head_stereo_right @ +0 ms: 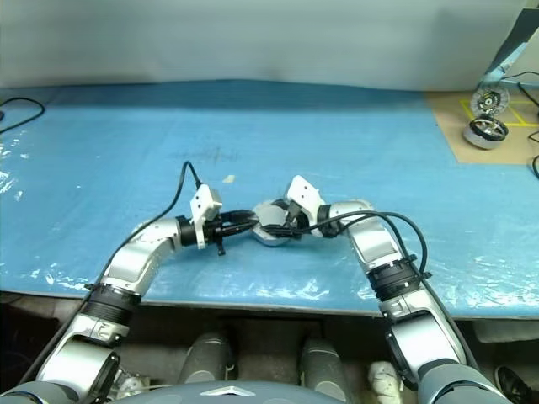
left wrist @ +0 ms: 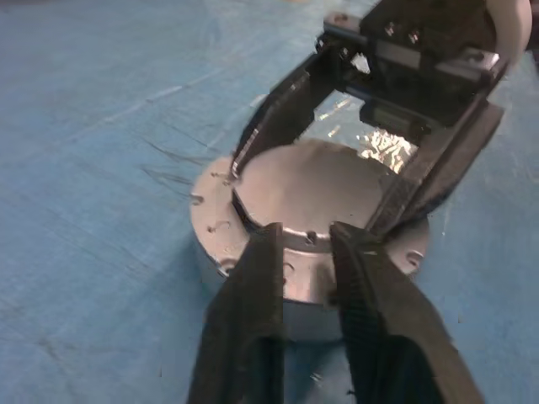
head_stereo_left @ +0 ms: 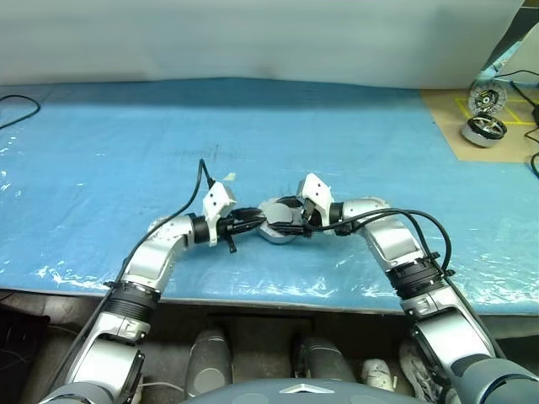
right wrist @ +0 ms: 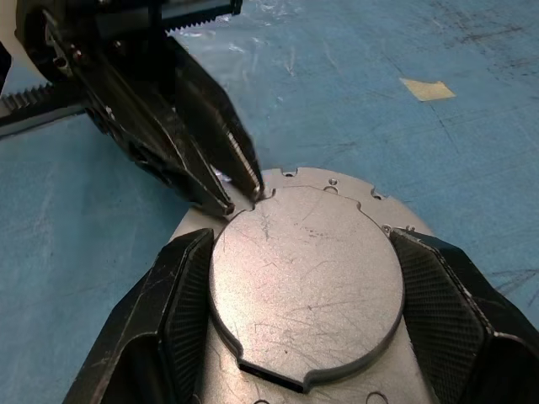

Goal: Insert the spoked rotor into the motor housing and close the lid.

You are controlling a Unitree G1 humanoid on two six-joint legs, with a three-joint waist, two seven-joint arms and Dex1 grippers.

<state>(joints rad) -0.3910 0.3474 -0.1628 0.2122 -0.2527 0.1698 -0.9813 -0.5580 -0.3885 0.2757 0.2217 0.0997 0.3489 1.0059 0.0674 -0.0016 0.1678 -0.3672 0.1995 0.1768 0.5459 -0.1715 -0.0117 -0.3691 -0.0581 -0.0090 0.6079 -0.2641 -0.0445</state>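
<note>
**Both jaws at the housing, near the front edge of the worktop**

My left jaws [left wrist: 305,240] were slightly open and closing, their tips resting at the rim of the motor housing [left wrist: 221,240], touching its flange without pinching anything. My right jaws [right wrist: 307,252] were spread wide, one finger on each side of the raised round disc on top of the housing, which I took for the lid [right wrist: 307,278]; the pads [right wrist: 189,295] lay right against its edge, so I held it across its width. The lid lay flat and closed on the housing, scratched and silver-grey. I could not see the spoked rotor.

The housing sat on the blue-covered worktop [head_stereo_left: 109,143], about midway along its front edge and close to it. Well apart, by the far right corner, two shiny silver wheel-like motors [head_stereo_left: 485,128] stood on a brown board [head_stereo_left: 446,126].
</note>
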